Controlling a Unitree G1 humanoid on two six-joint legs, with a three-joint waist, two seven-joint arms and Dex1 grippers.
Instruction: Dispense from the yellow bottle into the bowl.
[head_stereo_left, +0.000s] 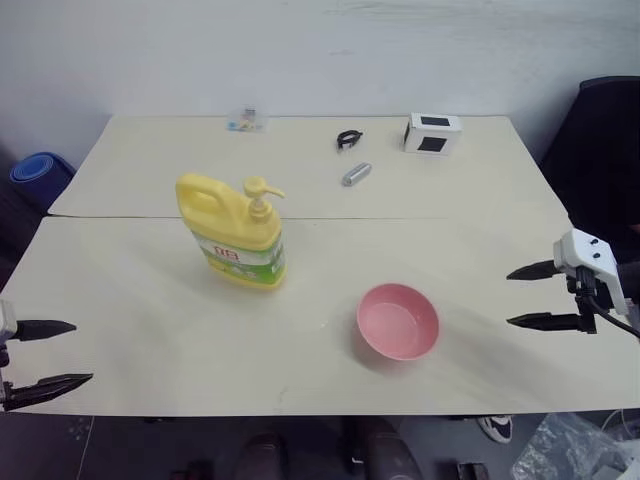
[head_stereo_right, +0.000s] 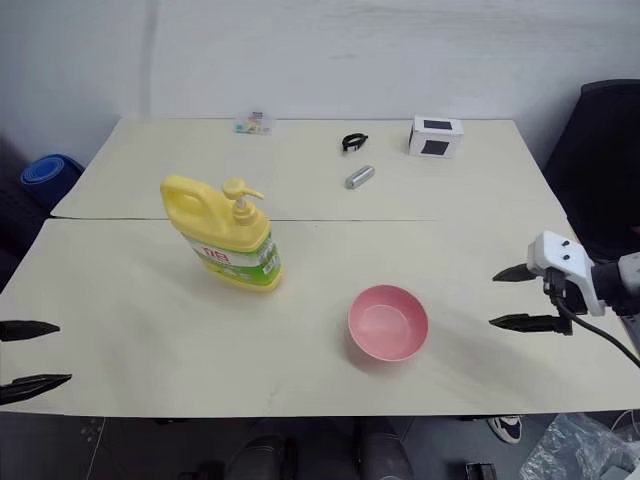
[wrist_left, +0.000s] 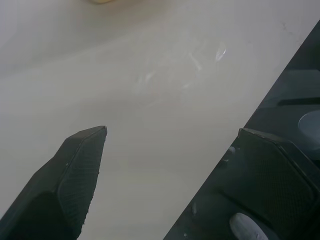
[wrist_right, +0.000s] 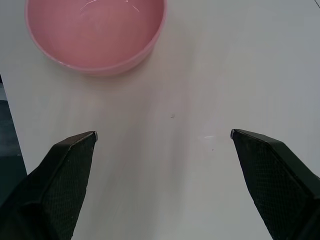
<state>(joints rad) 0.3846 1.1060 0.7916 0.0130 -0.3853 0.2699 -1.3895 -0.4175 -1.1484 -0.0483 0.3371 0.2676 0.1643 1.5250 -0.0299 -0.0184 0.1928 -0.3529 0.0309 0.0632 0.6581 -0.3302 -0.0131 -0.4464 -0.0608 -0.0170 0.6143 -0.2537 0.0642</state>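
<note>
Standing on the table (head_stereo_left: 150, 320): one yellow bottle (head_stereo_left: 233, 235) with a pump top, upright, left of centre near the seam between the two tabletops.
Bowl: one pink bowl (head_stereo_left: 398, 321), right way up, nearer the front edge and to the right of the bottle, well apart from it.
Left gripper (head_stereo_left: 45, 353): hovers at the table's front left corner, its two black fingers spread wide with nothing between them.
Right gripper (head_stereo_left: 530, 296): hangs over the right side of the table, pointing toward the bowl, two fingers spread wide and holding nothing.
Far half of the table: one white box (head_stereo_left: 432, 133) with black panels, one small grey cylinder (head_stereo_left: 356, 174), one black clip-like item (head_stereo_left: 349, 139), one small clear packet (head_stereo_left: 246, 121).
Off the table, far left: one blue round thing (head_stereo_left: 40, 170).
</note>
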